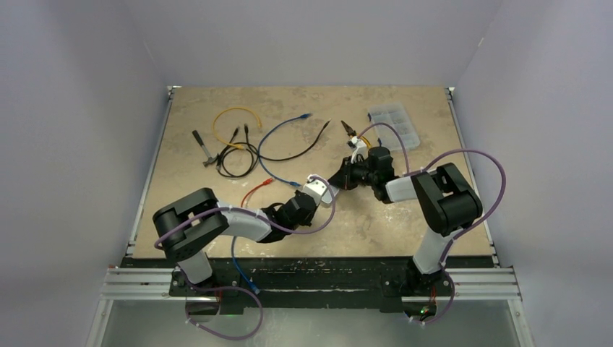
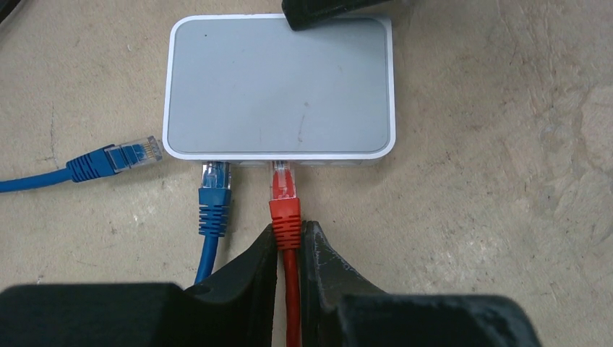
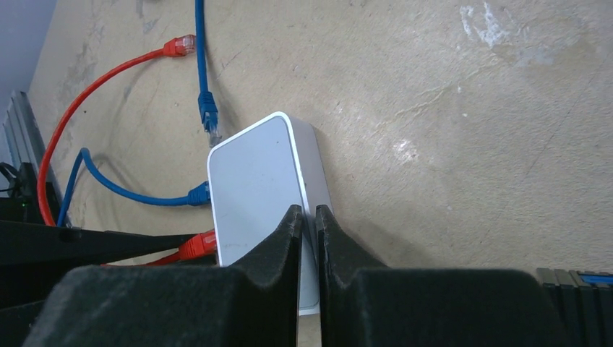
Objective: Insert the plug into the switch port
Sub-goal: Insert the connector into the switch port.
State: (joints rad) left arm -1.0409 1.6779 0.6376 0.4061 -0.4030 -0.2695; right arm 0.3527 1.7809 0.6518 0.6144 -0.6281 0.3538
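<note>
The white switch (image 2: 278, 87) lies flat on the table, its ports facing my left gripper (image 2: 289, 231). That gripper is shut on the boot of the red plug (image 2: 284, 184). The plug's clear tip reaches into the switch's front edge at a port; its depth is hidden. A blue plug (image 2: 215, 181) sits in the port to its left. My right gripper (image 3: 309, 213) is shut, and its tips rest on the switch (image 3: 253, 188) at the far side edge. From above, the switch (image 1: 318, 191) lies between the left gripper (image 1: 307, 204) and the right gripper (image 1: 340, 181).
A loose blue plug (image 2: 134, 153) lies left of the switch. The red cable's other end (image 3: 181, 45) rests farther out. Yellow (image 1: 235, 116) and black (image 1: 238, 155) cables, a hand tool (image 1: 204, 148) and a clear plastic box (image 1: 394, 123) lie at the back.
</note>
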